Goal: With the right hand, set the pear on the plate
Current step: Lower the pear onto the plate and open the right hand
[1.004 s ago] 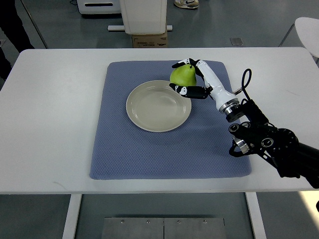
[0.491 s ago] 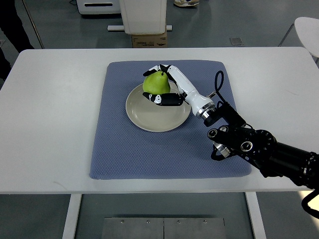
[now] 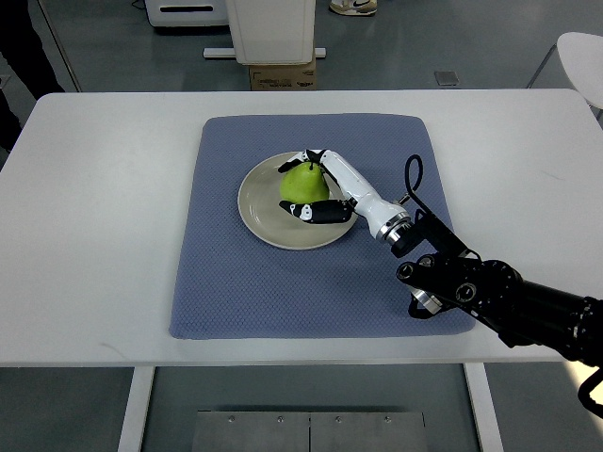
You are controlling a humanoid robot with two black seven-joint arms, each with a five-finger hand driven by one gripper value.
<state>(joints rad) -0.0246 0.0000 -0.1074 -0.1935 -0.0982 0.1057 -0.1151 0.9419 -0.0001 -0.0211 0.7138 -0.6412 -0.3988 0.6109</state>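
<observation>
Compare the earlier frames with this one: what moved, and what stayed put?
The right hand carried the pear leftward from beyond the plate's far right rim, over the mat, to above the plate, then lowered it toward the plate's middle. Its fingers remain closed on the pear; no release yet. The plate, the blue mat and the white table did not shift. The left arm is not in view.

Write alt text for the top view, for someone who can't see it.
The robot's right hand holds a green pear over a cream plate, fingers wrapped around it. The plate sits on a blue mat on a white table. The left arm is out of view.
</observation>
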